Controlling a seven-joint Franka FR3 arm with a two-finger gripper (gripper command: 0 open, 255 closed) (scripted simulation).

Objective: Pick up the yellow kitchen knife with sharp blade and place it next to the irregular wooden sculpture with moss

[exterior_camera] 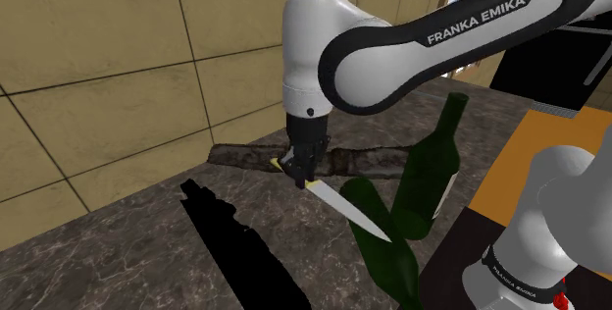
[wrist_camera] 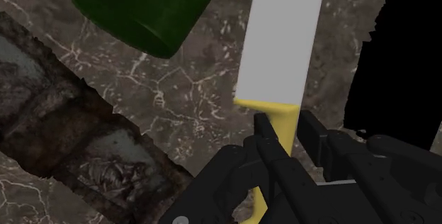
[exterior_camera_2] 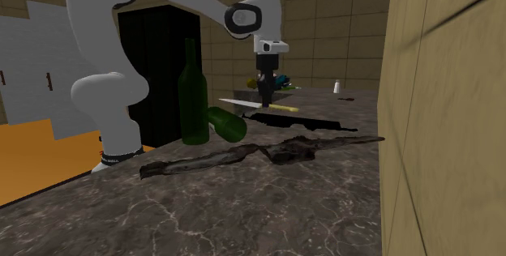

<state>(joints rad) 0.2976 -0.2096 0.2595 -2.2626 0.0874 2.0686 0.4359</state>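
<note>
This looks like a home kitchen. A dark, white-veined stone counter fills the lower left of the shoulder view, and a wall of large tan tiles backs it in the upper left. Near the middle of the second exterior view are an upright green bottle, a second green bottle lying on its side, and a yellow-handled knife. An orange floor shows at the lower left.

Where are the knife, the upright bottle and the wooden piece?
knife (wrist_camera: pixel 280 38), wrist view, blade middle.
upright bottle (exterior_camera_2: pixel 193 113), second exterior view, its body.
wooden piece (exterior_camera_2: pixel 288 151), second exterior view, its thicker part.
</note>
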